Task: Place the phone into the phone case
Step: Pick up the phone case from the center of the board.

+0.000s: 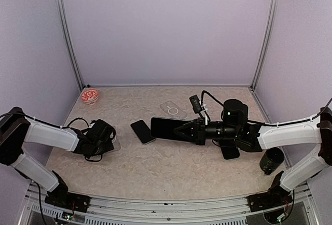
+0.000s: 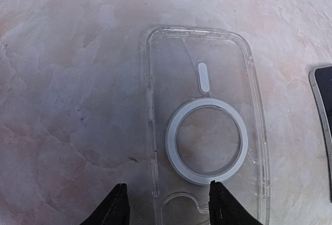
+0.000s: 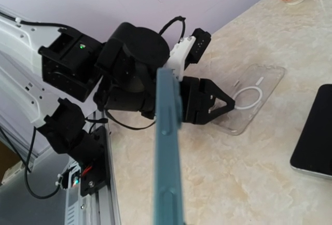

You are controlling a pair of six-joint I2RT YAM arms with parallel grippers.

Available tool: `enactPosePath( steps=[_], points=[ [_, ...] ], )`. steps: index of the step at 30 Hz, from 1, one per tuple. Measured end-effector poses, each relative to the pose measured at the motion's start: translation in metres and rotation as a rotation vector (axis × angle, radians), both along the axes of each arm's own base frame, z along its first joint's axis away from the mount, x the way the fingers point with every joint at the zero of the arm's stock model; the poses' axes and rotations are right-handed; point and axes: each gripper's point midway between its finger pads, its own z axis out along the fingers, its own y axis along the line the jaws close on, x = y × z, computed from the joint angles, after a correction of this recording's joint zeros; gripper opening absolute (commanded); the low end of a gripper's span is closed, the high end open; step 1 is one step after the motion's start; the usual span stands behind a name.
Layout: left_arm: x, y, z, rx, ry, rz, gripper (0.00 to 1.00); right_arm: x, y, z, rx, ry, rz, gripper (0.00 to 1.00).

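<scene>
Phone (image 3: 168, 147): one of three, clamped edge-on in the right gripper (image 1: 181, 130), held aloft over mid-table; its teal edge shows only in the right wrist view.
Other two phones: flat on the table (image 1: 155, 168).
Clear cases, two: near case (image 2: 207, 126) under the left gripper (image 2: 167, 196), jaws part-open astride its long side wall; far case (image 1: 174, 109) seen only from overhead.
Bowl (image 1: 90, 96): one.

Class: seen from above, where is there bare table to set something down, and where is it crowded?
Bare: the near middle, in front of the left lying phone; also between the red bowl and the far clear case. Crowded: around the right end effector and its held phone.
</scene>
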Motion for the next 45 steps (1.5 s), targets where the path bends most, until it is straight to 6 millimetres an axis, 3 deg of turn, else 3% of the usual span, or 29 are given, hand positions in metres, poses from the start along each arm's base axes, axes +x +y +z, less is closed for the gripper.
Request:
enactPosePath(
  steps=[12,16,18,27,32,36,41,45],
  points=[
    [0.002,0.0,-0.003,0.011,0.003,-0.008,0.08,0.001,0.001,-0.006,-0.016,0.008,0.001,0.0],
    [0.003,0.0,-0.003,0.009,-0.003,-0.008,0.07,0.001,0.001,-0.006,-0.017,0.006,0.001,0.0],
    [0.004,-0.001,-0.003,0.006,-0.006,-0.007,0.0,0.001,0.001,-0.007,-0.019,0.004,0.001,0.0],
    [0.005,-0.001,-0.001,0.005,-0.013,-0.01,0.0,0.0,0.0,-0.007,-0.023,-0.002,0.002,0.0],
    [0.007,-0.001,0.022,-0.016,-0.077,-0.024,0.0,0.001,0.0,-0.01,-0.036,-0.006,-0.005,0.0],
    [0.01,-0.005,0.056,-0.038,-0.173,-0.072,0.0,0.003,-0.004,-0.013,-0.063,-0.01,-0.023,0.0],
    [0.008,-0.03,0.091,-0.038,-0.276,-0.219,0.0,0.009,-0.008,-0.003,-0.093,-0.032,-0.062,0.0],
    [0.001,-0.06,0.104,-0.014,-0.312,-0.382,0.0,0.018,-0.015,0.012,-0.112,-0.055,-0.116,0.0]
  ],
)
